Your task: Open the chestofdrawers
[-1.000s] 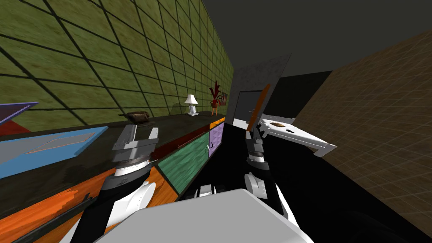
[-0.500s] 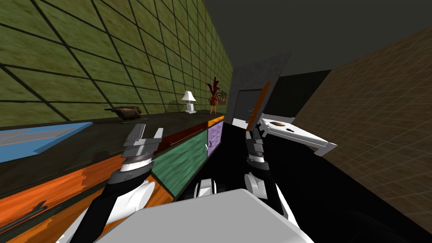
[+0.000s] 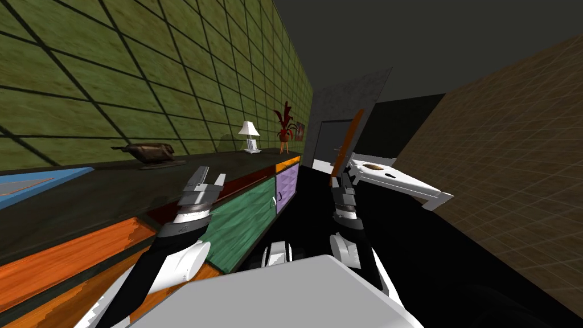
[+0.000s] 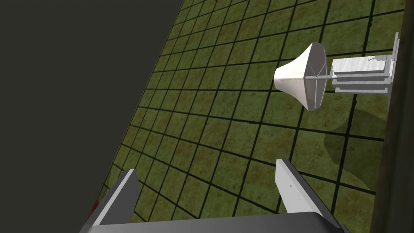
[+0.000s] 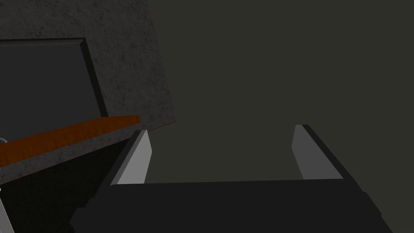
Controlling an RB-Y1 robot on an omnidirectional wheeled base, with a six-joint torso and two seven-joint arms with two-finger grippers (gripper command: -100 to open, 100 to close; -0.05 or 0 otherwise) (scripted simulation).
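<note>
Along the green tiled wall (image 3: 142, 68), we stand close beside the long chest of drawers (image 3: 245, 219). It runs down our left side, with a dark top and orange, green and purple fronts. All of them appear shut, so the opening itself has not yet begun.

In the past second our view has shifted along the chest. The white lamp (image 3: 249, 135), the red plant (image 3: 283, 122) and the brown figure (image 3: 149, 152) on its top now sit further toward our left. The blue mat (image 3: 23, 183) is down to a sliver at the edge. That shift is our own, not theirs.

The left gripper (image 3: 210, 173) has meanwhile reached further forward. A second ago it was level with the orange front. It now hangs at the chest's front edge, over the dark red drawer front (image 3: 250, 177) and above the green panel (image 3: 239, 228). We judge this to be the approach to a handle, with the grasp still to come.

In the left wrist view the left gripper (image 4: 205, 166) points past the top's edge at the wall and the lamp (image 4: 301, 77). Its fingers (image 4: 293, 190) are spread about a third of the picture apart, with nothing between them and nothing touched.

The right gripper (image 3: 343, 177) is raised in front of us, well clear of the chest. In its own wrist view (image 5: 219, 128) the fingers are equally wide apart and hold nothing.
</note>
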